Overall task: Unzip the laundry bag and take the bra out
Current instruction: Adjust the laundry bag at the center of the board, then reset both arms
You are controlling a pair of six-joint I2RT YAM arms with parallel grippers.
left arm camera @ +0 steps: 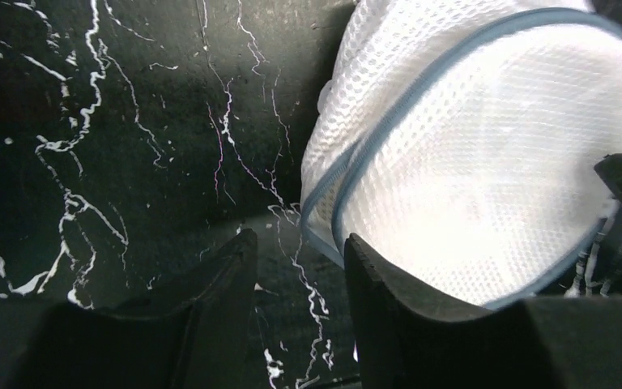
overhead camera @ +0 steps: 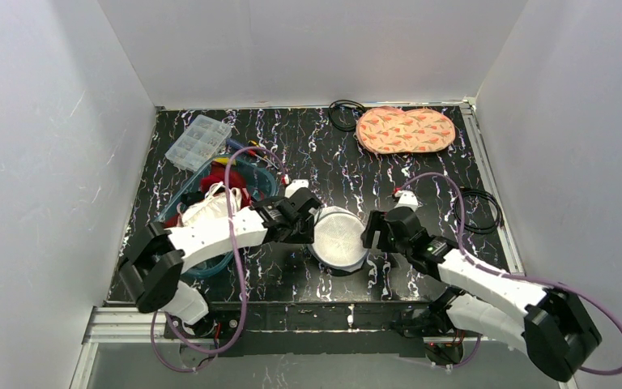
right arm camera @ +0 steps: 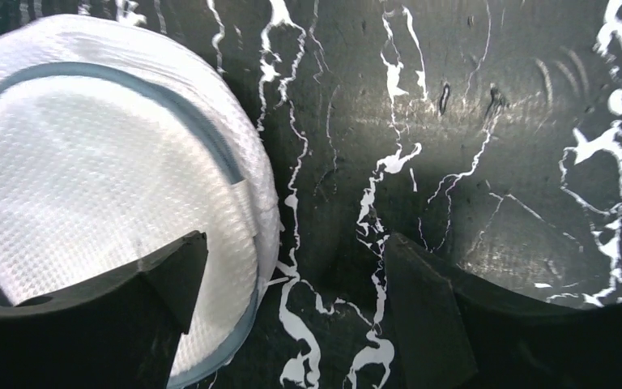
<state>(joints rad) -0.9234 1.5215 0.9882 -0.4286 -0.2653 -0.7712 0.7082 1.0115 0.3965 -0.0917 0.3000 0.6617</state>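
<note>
Laundry bag (overhead camera: 338, 237) sits between the two grippers at the near middle of the table (overhead camera: 421, 182). The left gripper (overhead camera: 304, 220) has its black fingers (left arm camera: 210, 316) a narrow gap apart, holding nothing, with the bag's rim just beside the inner one. The right gripper (overhead camera: 370, 233) is spread wide, one finger (right arm camera: 162, 279) over the bag's edge and the other above bare table.

The bag is white honeycomb mesh, a shallow drum with blue-grey trim (left arm camera: 421, 97) circling its flat round end. That end faces up, so the short axis rises from the black, white-veined tabletop.

Farther left stands a blue basin (overhead camera: 269, 180) of clothes.
</note>
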